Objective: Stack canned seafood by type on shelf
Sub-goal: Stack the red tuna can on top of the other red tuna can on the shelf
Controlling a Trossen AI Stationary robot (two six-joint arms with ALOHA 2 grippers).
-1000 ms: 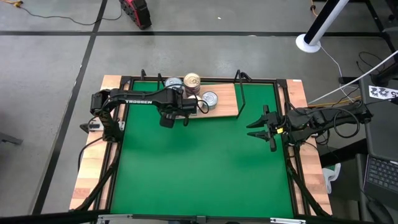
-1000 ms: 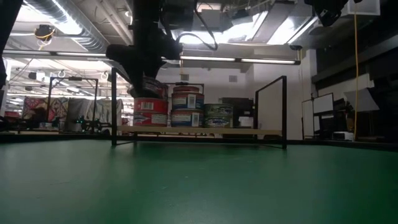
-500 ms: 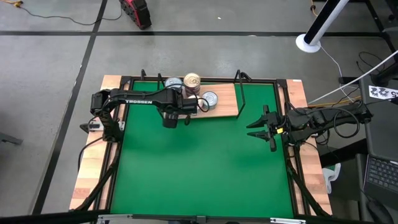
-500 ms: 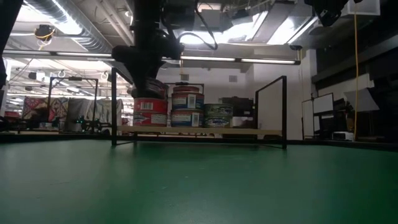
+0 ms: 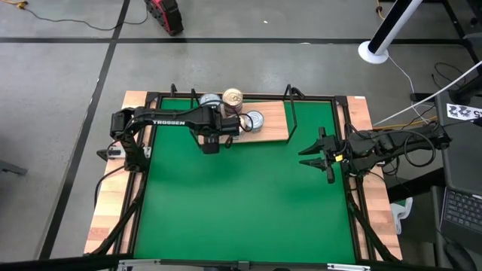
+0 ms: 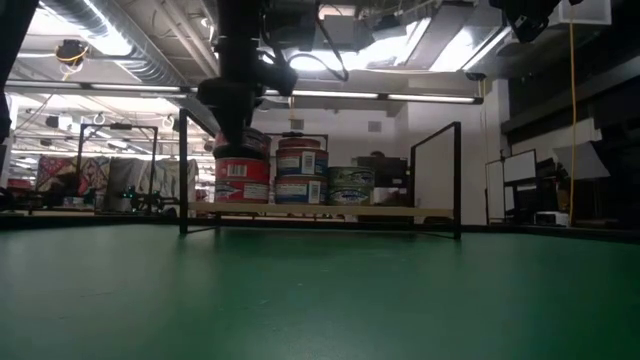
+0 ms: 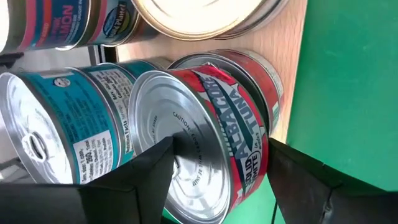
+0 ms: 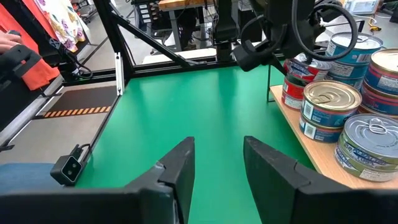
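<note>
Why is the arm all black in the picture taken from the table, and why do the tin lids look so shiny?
In the low view, bright ceiling lights behind the left gripper leave it a dark silhouette; in the left wrist view, the silver lid of the red round tuna tin reflects the light.

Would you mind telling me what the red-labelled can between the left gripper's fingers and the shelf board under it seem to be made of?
The red-labelled can looks like bare metal, probably tinplate or aluminium: its silver lid shines with fine concentric rings, and a glossy printed label wraps its side. The shelf board looks like light, unpainted wood with a matte finish and faint grain, though it could be a veneer.
</note>
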